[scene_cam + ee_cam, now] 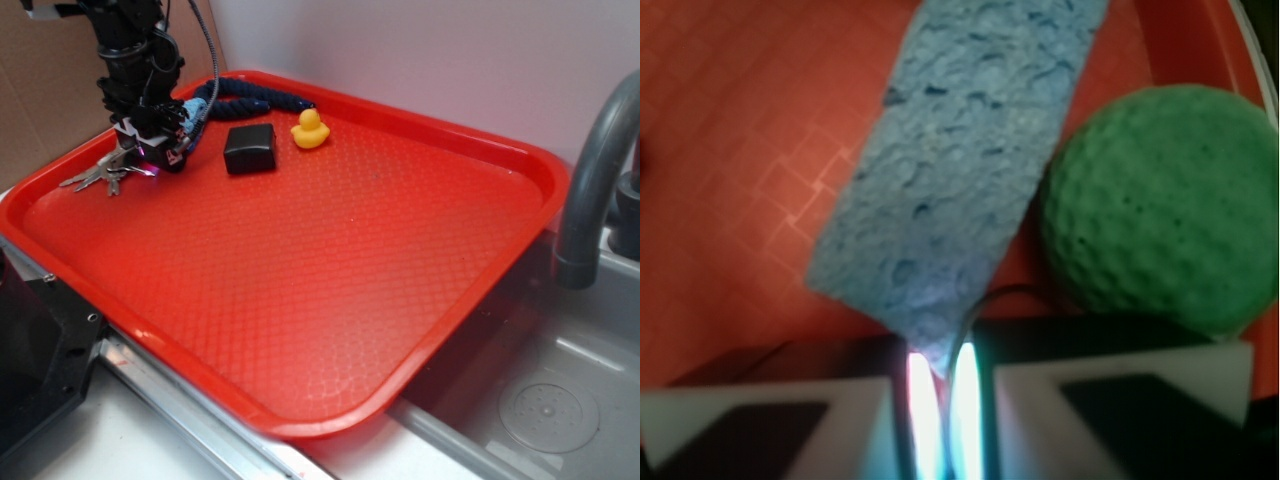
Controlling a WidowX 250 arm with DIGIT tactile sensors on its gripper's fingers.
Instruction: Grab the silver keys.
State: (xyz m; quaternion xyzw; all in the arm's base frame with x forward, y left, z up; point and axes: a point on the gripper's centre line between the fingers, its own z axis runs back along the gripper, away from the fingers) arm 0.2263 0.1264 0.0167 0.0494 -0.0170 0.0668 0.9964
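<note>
The silver keys point(98, 178) lie fanned out at the far left of the red tray point(330, 300). My gripper point(150, 158) stands right over their ring end. In the wrist view my gripper point(940, 400) has its jaws almost together, with the thin wire ring point(985, 305) pinched in the narrow gap. The key blades are hidden below the jaws in that view. A blue sponge point(960, 160) lies just ahead of the fingertips.
A green dimpled ball point(1160, 200) sits right of the sponge by the tray rim. A black box point(249, 147), a yellow duck point(310, 129) and a dark blue rope point(260, 97) lie at the back. A grey faucet point(595, 180) and a sink point(540, 410) are at the right.
</note>
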